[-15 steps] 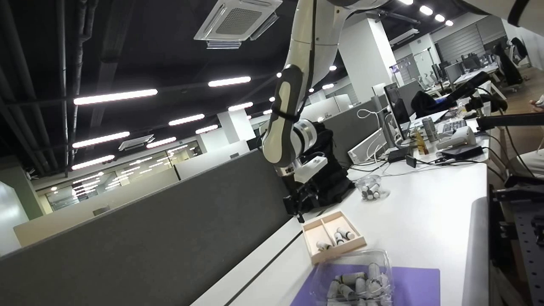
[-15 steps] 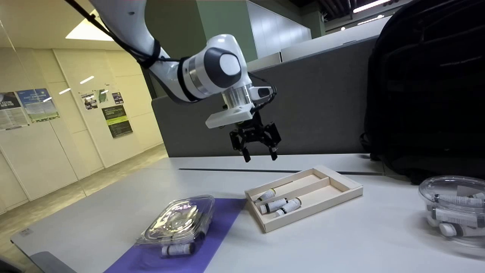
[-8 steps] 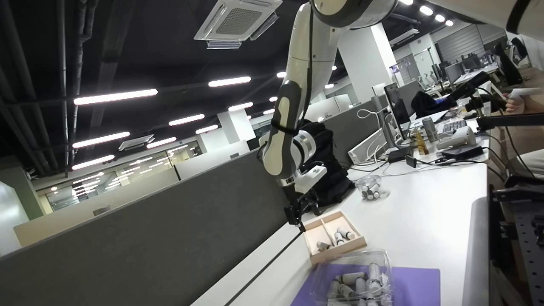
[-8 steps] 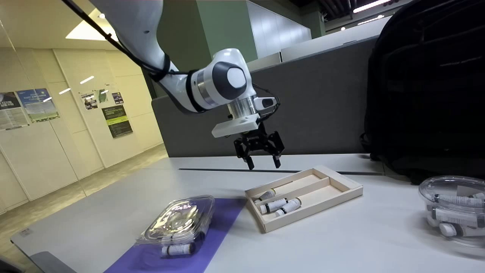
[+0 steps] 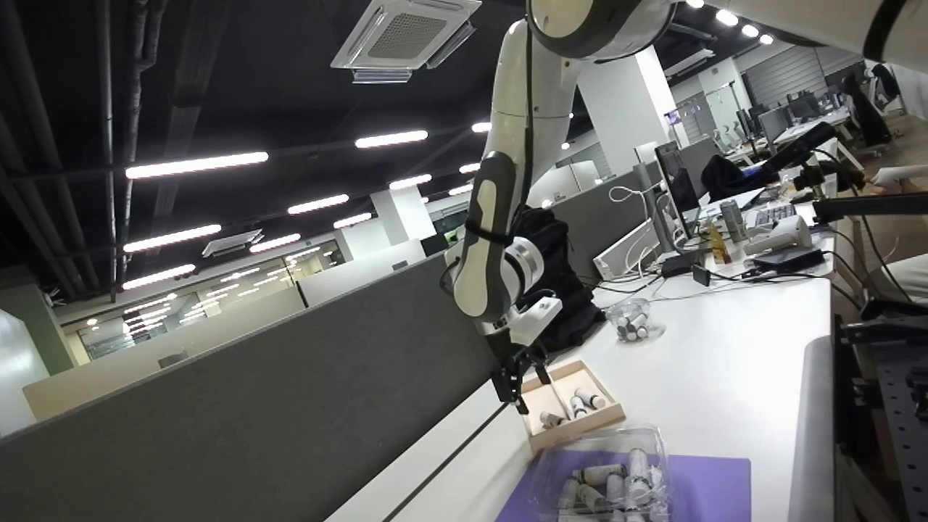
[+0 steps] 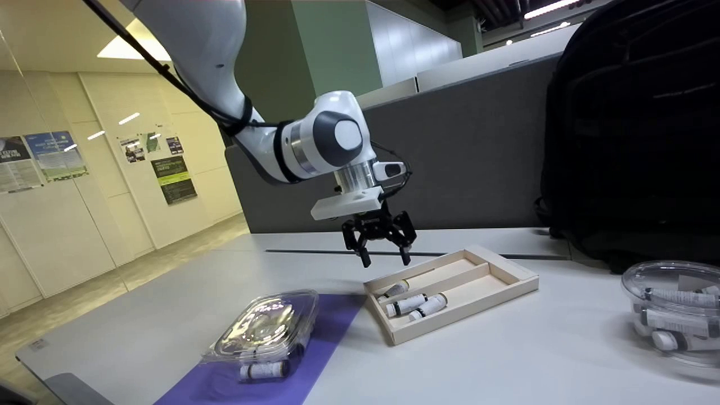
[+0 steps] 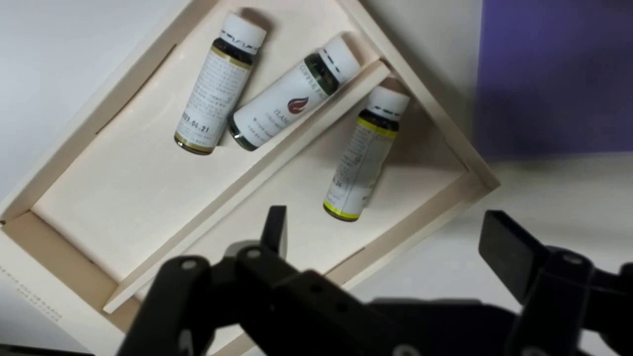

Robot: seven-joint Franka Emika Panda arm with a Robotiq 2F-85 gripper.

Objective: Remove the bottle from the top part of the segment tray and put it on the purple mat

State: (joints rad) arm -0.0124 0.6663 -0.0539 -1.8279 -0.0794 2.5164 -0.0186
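Note:
The tan segment tray (image 7: 148, 183) has two long compartments and shows in both exterior views (image 5: 580, 429) (image 6: 467, 313). One bottle with yellow bands (image 7: 363, 163) lies alone in one compartment, also in an exterior view (image 6: 396, 289). Two white-labelled bottles (image 7: 210, 94) (image 7: 296, 99) lie in the other compartment. The purple mat (image 7: 554, 79) lies beside the tray's bottle end, also in both exterior views (image 5: 710, 486) (image 6: 337, 320). My gripper (image 7: 388, 237) is open and empty above the tray, its fingers apart from the bottle; it shows in both exterior views (image 5: 533, 394) (image 6: 385, 257).
A clear lidded box (image 6: 264, 332) of bottles stands on the mat. A round clear tub (image 6: 669, 315) of bottles stands on the table past the tray's far end. A black backpack (image 6: 635, 140) leans at a grey partition (image 6: 478, 152) behind the tray.
My gripper has come down toward the tray, and in the last half second it shifted a little toward the tray's bottle end. It stays open. The bottles and tray have not moved.

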